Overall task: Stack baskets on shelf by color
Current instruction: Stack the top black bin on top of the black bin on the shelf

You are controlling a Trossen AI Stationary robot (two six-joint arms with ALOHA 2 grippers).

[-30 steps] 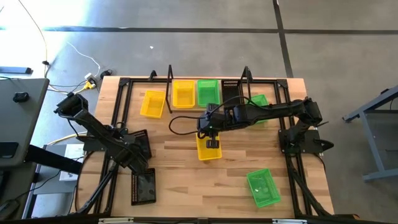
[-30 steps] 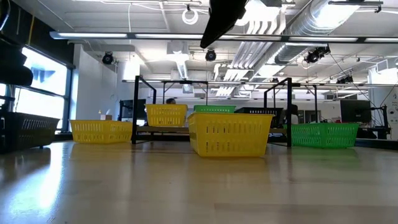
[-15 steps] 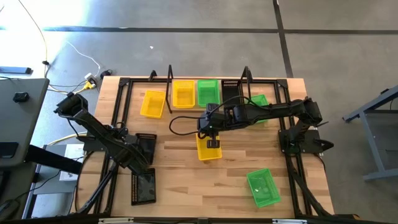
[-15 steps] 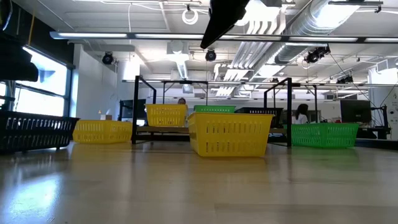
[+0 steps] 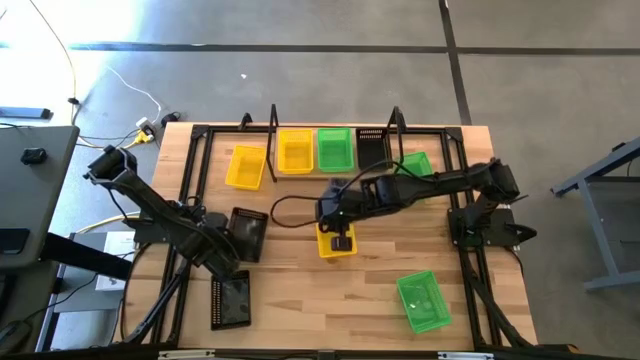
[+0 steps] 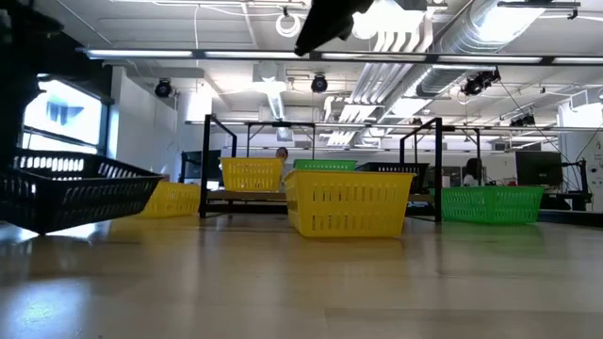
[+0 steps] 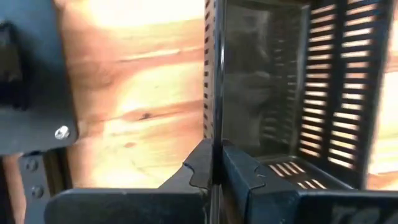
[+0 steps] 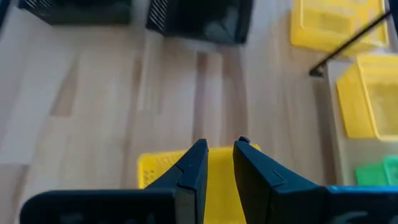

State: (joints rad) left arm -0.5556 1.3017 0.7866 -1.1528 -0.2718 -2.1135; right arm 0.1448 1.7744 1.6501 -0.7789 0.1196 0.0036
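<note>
My left gripper [image 5: 228,246] is shut on a black basket [image 5: 248,232], which shows tilted at the left of the low view [image 6: 66,193]. A second black basket [image 5: 230,300] lies on the table near the left front. My right gripper [image 8: 216,152] hangs open, well above a yellow basket [image 5: 335,243] that sits flat on the table mid-board [image 6: 349,202]. The shelf [image 5: 273,128] at the far edge carries a yellow [image 5: 295,150], a green [image 5: 335,148] and a black basket [image 5: 372,148] side by side. My left gripper pinches one side wall of the black basket at its rim [image 7: 213,127], one finger inside the basket and one outside. The fingers come from above, slanting in from the table's left. The basket hangs tilted and looks lifted off the table.
A yellow basket [image 5: 246,166] rests on the table left of the shelf. One green basket [image 5: 416,163] lies under the right arm, another [image 5: 424,300] at the near right. Bare wood lies between the near baskets.
My left gripper has shut on the black basket's wall. It has raised the basket and carried it a little toward the table's right. The basket stood level on the table before and now hangs tilted and slightly turned.
</note>
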